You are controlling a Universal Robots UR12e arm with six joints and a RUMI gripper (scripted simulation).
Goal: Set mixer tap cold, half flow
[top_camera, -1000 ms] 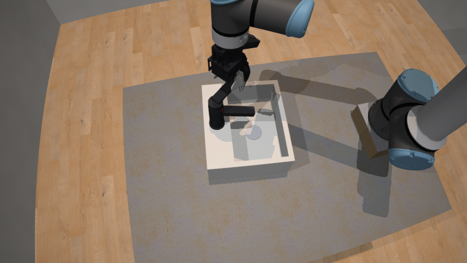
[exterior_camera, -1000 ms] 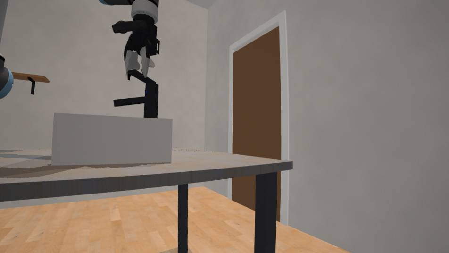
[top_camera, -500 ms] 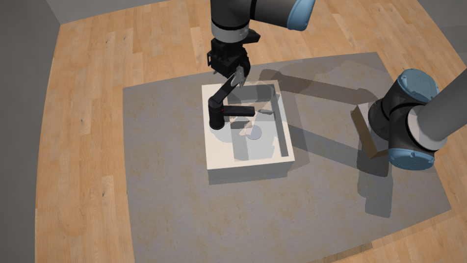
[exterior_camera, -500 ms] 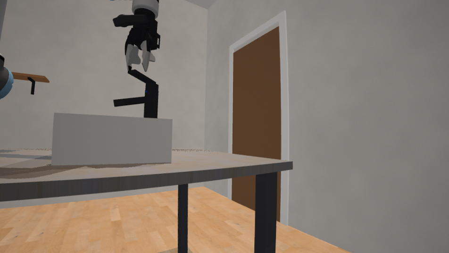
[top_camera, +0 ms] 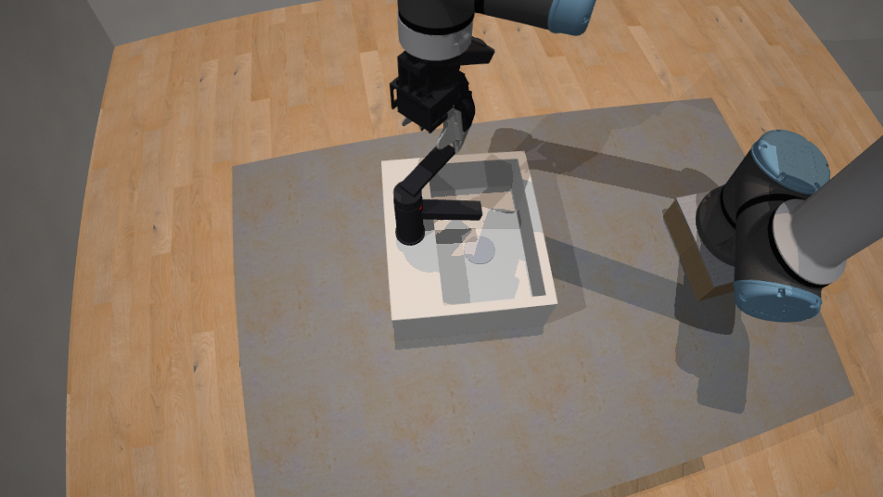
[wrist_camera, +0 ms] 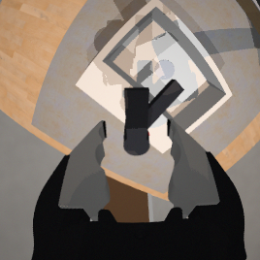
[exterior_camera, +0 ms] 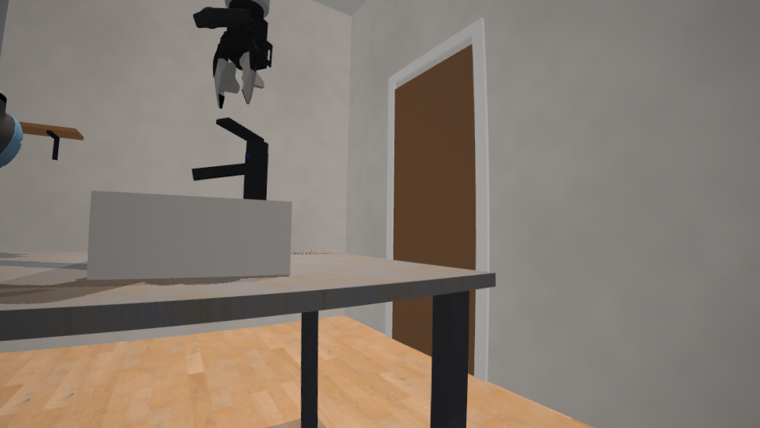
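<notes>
Above the raised black lever [exterior_camera: 239,128] of the black mixer tap [exterior_camera: 255,172] hangs the arm's black two-fingered hand [exterior_camera: 233,100], its pale fingers [exterior_camera: 249,85] parted and holding nothing; a clear gap shows between their tips and the lever's end in the exterior view. The tap stands on the rim of a white rectangular basin [top_camera: 407,271], which rests on the grey mottled surface [top_camera: 346,395]. Seen from the top, the lever [top_camera: 428,166] slants away from the straight black spout [top_camera: 451,210], which reaches out over the basin's hollow with its round grey drain [top_camera: 479,250]. A small blue dot [exterior_camera: 247,155] marks the tap body on the exterior side, a red dot [top_camera: 421,209] the side seen from above. Through the wrist camera the lever [wrist_camera: 137,121] lies between the two grey fingers, apart from both. Nothing stands between hand and lever. Off to the side, a brown door [exterior_camera: 434,159] in a white frame, a small wooden wall shelf [exterior_camera: 50,130], and the arm's grey base joints with blue caps [top_camera: 778,228] near the surface's edge.
</notes>
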